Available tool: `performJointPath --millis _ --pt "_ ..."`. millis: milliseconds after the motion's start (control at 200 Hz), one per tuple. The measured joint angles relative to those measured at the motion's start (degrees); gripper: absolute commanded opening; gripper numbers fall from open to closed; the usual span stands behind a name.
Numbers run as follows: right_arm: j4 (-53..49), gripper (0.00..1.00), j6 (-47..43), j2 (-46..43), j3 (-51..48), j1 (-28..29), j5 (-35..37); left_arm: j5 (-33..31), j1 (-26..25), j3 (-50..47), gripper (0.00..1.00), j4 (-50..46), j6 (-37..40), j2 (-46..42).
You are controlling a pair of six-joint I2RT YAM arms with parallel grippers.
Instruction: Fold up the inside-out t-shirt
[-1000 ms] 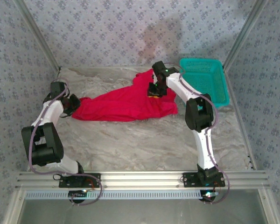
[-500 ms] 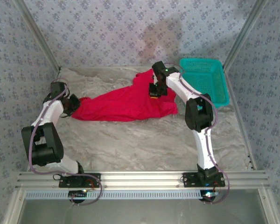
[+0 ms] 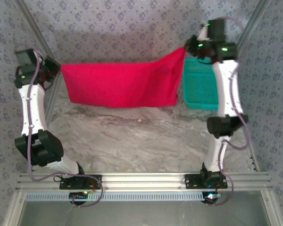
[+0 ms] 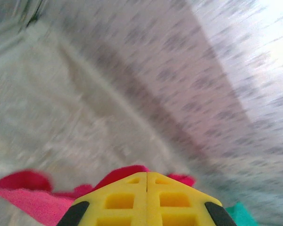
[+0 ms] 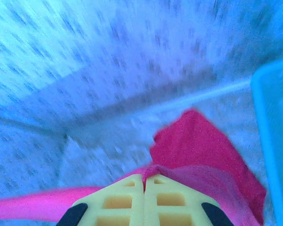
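The bright red t-shirt (image 3: 120, 84) hangs stretched in the air between both raised arms, its lower edge just above the table. My left gripper (image 3: 56, 68) is shut on the shirt's left end; red cloth (image 4: 118, 175) shows past its yellow fingers (image 4: 127, 197). My right gripper (image 3: 187, 48) is shut on the right end, higher up, with a fold of red cloth (image 5: 198, 155) pinched between its yellow fingers (image 5: 170, 197). Both wrist views are motion-blurred.
A teal mesh basket (image 3: 200, 87) stands at the back right, just right of the shirt's hanging edge and partly behind the right arm. The marbled table top (image 3: 132, 141) lies below. Patterned walls enclose the back and sides.
Both arms have lifted high and spread apart. The shirt, lying crumpled on the table before, now hangs stretched between them. The right gripper closed on the cloth.
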Motion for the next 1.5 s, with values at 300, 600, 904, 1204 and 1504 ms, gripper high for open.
performJointPath --millis 300,600,904,1204,1504 --pt "4.6 0.0 3.8 -24.5 -3.5 -3.8 -7.4 1.3 4.9 7.3 0.0 -1.1 -3.7 -14.5" --pt "5.6 0.0 3.8 -36.6 -7.8 -9.7 -8.7 -3.1 5.3 18.5 0.0 -4.8 0.4 -26.2" --pt "10.4 0.0 6.5 -37.6 -15.1 -10.2 -11.1 -3.1 5.4 12.9 0.0 -5.1 2.9 -26.9" --pt "15.8 0.0 8.7 -24.8 -18.5 -6.8 -12.0 1.6 4.7 0.6 0.0 -0.4 -0.1 -14.7" --pt "12.6 0.0 10.3 1.1 5.3 -4.1 -12.3 2.9 1.1 7.0 0.0 1.7 -4.0 3.3"
